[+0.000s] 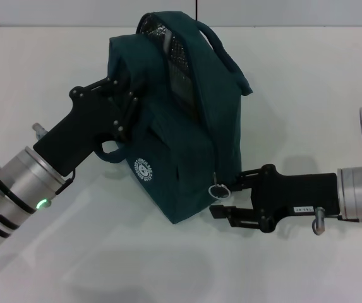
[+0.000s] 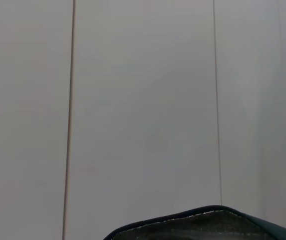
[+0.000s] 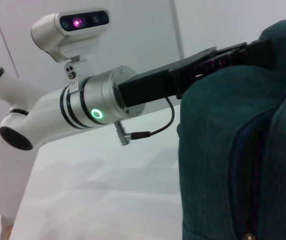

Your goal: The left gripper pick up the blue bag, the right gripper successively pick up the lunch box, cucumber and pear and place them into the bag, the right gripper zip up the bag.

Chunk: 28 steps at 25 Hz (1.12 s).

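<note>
The dark teal fabric bag (image 1: 181, 120) stands tilted on the white table (image 1: 307, 95), clenched near its top by the left gripper (image 1: 127, 104). The right gripper (image 1: 222, 199), jaws parted, brackets the bag's metal zipper ring (image 1: 218, 191).

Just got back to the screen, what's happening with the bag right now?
The left tool holds the bag by its upper left side, propping it up on the table. The right tool is at the bag's lower right corner, right at the zipper ring. The top opening looks partly open, showing the silver lining. No lunch box, cucumber or pear is in view.
</note>
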Available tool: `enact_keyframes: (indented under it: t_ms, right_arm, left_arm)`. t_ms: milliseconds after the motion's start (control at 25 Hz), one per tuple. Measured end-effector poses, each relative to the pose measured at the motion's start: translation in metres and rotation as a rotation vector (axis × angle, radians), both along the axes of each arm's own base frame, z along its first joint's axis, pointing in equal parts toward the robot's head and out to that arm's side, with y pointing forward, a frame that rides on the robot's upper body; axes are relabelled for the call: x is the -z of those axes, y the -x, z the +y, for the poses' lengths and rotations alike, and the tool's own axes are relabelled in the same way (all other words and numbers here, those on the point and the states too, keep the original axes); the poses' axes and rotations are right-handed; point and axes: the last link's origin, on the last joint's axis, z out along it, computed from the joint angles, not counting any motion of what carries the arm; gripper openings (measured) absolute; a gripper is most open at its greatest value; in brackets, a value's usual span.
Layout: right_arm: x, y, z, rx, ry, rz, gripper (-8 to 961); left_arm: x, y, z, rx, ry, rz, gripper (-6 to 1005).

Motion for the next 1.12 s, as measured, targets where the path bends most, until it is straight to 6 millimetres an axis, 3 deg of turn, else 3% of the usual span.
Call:
enact_keyframes:
  t_ms: [720, 800, 1120]
  right_arm:
    - [0.005, 0.001, 0.004, -0.061, -0.026, -0.036, 320]
    - [0.005, 0.002, 0.004, -0.076, -0.023, -0.038, 105]
    - [0.002, 0.012, 0.007, -0.165, -0.026, -0.033, 50]
  left_arm:
    - [-0.001, -0.004, 0.005, 0.014, -0.006, 0.000, 228]
    - [-0.002, -0.004, 0.005, 0.015, -0.008, 0.001, 236]
    - [-0.003, -0.003, 0.005, 0.014, -0.011, 0.005, 268]
